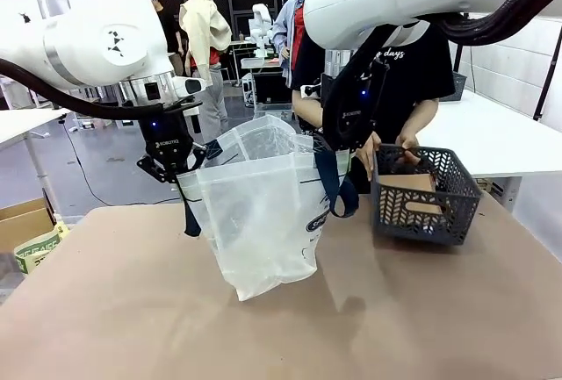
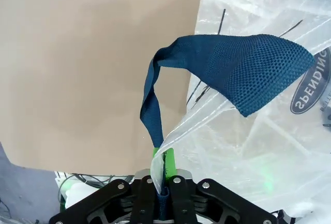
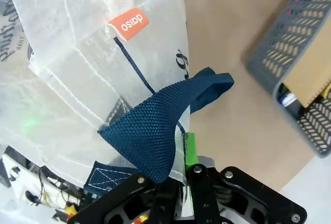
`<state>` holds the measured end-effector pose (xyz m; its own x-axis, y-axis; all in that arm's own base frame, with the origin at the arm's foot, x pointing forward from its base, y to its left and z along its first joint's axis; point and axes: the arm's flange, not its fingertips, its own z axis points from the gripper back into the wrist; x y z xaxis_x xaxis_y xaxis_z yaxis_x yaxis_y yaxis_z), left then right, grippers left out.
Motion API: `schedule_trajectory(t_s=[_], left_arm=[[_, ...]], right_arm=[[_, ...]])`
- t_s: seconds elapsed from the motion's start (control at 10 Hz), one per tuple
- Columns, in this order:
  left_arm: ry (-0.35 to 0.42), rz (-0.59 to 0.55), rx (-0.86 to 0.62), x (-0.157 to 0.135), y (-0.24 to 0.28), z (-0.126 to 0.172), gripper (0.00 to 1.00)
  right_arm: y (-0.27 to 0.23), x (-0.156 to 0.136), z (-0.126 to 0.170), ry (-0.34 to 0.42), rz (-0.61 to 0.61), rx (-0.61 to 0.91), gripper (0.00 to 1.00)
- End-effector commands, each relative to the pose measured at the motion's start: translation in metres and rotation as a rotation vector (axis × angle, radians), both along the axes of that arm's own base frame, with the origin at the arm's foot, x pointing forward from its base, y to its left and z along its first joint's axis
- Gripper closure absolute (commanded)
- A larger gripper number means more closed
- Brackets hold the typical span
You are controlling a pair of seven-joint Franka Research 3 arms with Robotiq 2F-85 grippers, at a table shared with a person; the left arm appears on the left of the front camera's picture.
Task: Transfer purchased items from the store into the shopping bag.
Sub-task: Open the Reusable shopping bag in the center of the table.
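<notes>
The left fingers (image 2: 165, 159) are clenched on one navy strap (image 2: 227, 66) of the bag (image 2: 248, 141), pinching it together with a fold of the thin plastic between the green pads at the bottom centre of the left wrist view. The strap loops up and over to the right, above an oval logo (image 2: 310, 84) at the right edge. The right fingers (image 3: 188, 149) are likewise clenched on the other strap (image 3: 155, 125) and the bag's rim, low in the middle of the right wrist view; an orange tag (image 3: 128, 24) sits on the plastic in the upper left.

In the front view, the left fingers (image 1: 180, 169) and right fingers (image 1: 338, 145) hold the bag (image 1: 259, 213) up by its two sides in the centre of the frame, mouth open upward, its bottom resting on the brown counter (image 1: 132, 310). Just to the right, apart from the bag, the dark grey basket (image 1: 426, 213) stands on the counter with a tan cardboard pack (image 1: 408, 182) leaning inside. A person at the far side has both hands (image 1: 406, 145) at the basket's back rim.
</notes>
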<state>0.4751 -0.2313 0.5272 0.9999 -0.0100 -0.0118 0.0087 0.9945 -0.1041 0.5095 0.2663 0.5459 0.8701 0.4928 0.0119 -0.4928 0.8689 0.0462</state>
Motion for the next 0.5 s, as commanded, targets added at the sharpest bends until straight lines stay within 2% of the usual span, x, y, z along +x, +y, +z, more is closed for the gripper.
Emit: schedule_trajectory(t_s=[0.0,0.2,0.4], left_arm=[[-0.002,-0.042,0.036,-0.002,0.007,-0.004,1.00],[-0.003,-0.074,0.068,0.001,0.001,-0.008,1.00],[-0.036,-0.154,0.092,0.005,-0.009,-0.016,1.00]], right_arm=[[-0.006,-0.015,-0.006,-0.038,-0.035,-0.042,1.00],[0.003,-0.020,-0.006,-0.057,-0.066,-0.063,1.00],[0.007,-0.019,-0.010,-0.067,-0.051,-0.059,1.00]])
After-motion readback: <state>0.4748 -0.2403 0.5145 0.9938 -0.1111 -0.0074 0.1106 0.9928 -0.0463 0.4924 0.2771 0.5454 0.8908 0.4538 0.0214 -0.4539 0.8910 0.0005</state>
